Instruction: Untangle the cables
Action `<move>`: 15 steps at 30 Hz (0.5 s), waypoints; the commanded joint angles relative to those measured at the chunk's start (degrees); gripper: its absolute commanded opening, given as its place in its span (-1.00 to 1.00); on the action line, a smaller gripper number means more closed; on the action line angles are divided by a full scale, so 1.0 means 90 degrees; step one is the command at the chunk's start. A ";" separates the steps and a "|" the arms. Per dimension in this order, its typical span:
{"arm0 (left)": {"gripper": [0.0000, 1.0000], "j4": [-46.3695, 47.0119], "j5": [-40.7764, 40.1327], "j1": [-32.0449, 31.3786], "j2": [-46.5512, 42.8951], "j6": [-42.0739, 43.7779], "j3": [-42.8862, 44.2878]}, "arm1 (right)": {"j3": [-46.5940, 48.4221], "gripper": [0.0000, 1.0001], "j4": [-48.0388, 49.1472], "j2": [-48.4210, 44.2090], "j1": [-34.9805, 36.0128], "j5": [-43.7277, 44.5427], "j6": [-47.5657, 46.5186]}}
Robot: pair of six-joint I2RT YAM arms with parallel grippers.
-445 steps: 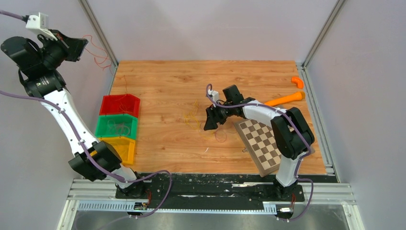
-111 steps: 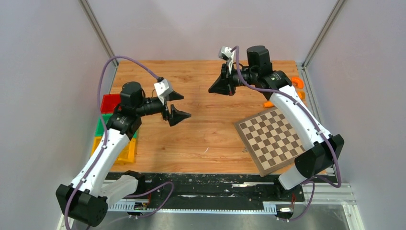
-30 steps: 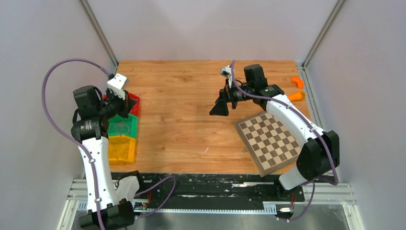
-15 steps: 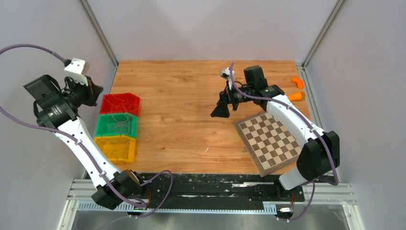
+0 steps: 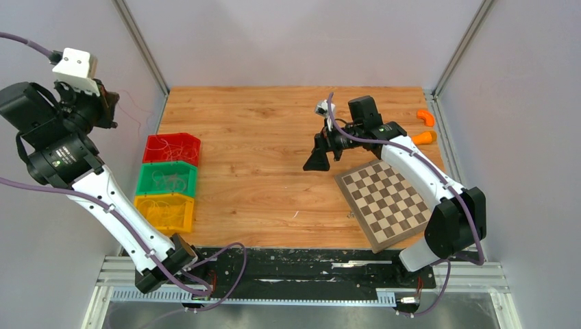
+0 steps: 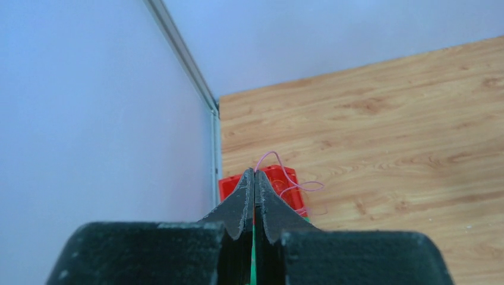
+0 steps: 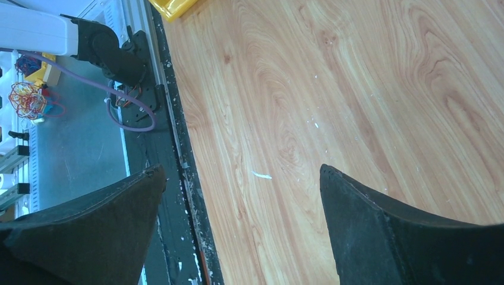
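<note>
Left gripper [image 6: 254,173] is pinched tight on a thin red cable [image 6: 268,154], up high off the far-left corner. The other cables [image 5: 166,180] sit in the bins [image 5: 193,181] along the left edge. Right gripper [image 5: 316,162] hangs wide open mid-worktop, holding nothing.

You're looking down past the right gripper [image 7: 241,172], its black jaws spread wide at the two bottom corners, with bare wooden table [image 7: 368,89] between them and a small white fleck [image 7: 260,175] lying on the boards. A black rail [image 7: 178,136] runs along the table's edge. Beyond it you see a purple hose [image 7: 71,74] curving over grey metal, a white arm link [image 7: 32,29], and a small tangle of red and yellow wire [image 7: 25,100], while a yellow bin corner [image 7: 172,6] pokes in at the top.
</note>
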 commanded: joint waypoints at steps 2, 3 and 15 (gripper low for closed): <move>-1.00 -0.0044 -0.0485 0.0098 0.0237 -0.0469 0.0758 | 0.0199 1.00 -0.0115 -0.0131 0.0028 -0.0032 -0.0141; -1.00 -0.0013 -0.0553 0.0099 0.0257 -0.0496 0.0813 | 0.0199 1.00 -0.0113 -0.0136 0.0027 -0.0027 -0.0141; -1.00 0.0006 -0.1795 0.0109 0.0415 -0.0096 0.1330 | 0.0371 1.00 -0.0507 0.0068 0.0026 -0.0064 -0.0403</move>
